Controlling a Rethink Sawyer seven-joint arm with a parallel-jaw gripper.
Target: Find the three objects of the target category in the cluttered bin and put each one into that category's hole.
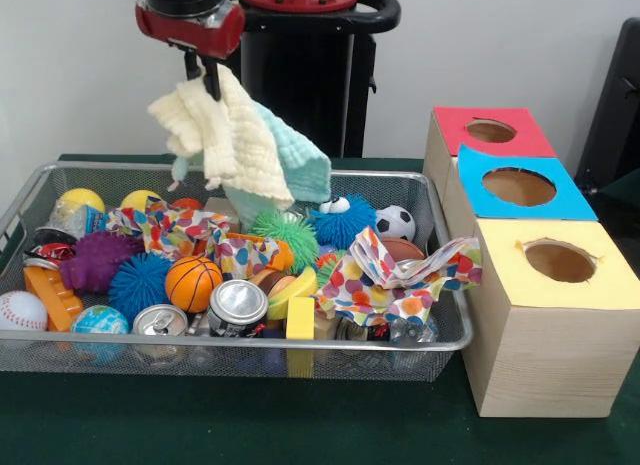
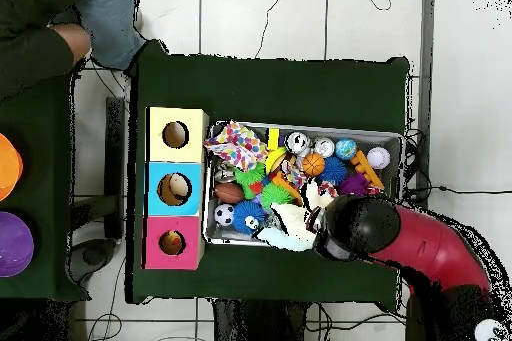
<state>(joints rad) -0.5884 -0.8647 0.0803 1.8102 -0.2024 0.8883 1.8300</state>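
My gripper [image 1: 204, 77] hangs above the back of the wire bin [image 1: 250, 343], shut on a cream cloth [image 1: 225, 130]. A pale teal cloth [image 1: 300, 165] dangles with it, its lower end touching the clutter. In the overhead view the arm's head [image 2: 352, 227] hides the gripper, and the lifted cloth [image 2: 288, 225] shows beside it. Two polka-dot cloths [image 1: 395, 275] [image 1: 190, 230] lie in the bin. To the right stand the red box [image 1: 490, 131], blue box [image 1: 518, 186] and yellow box [image 1: 559, 260], each with a round hole on top.
The bin holds balls, spiky toys, cans and toy food, among them a basketball [image 1: 192, 282] and a soccer ball [image 1: 396, 222]. A person's sleeve [image 2: 40, 42] shows at the overhead view's upper left. Orange and purple bowls [image 2: 12, 242] sit at the left edge.
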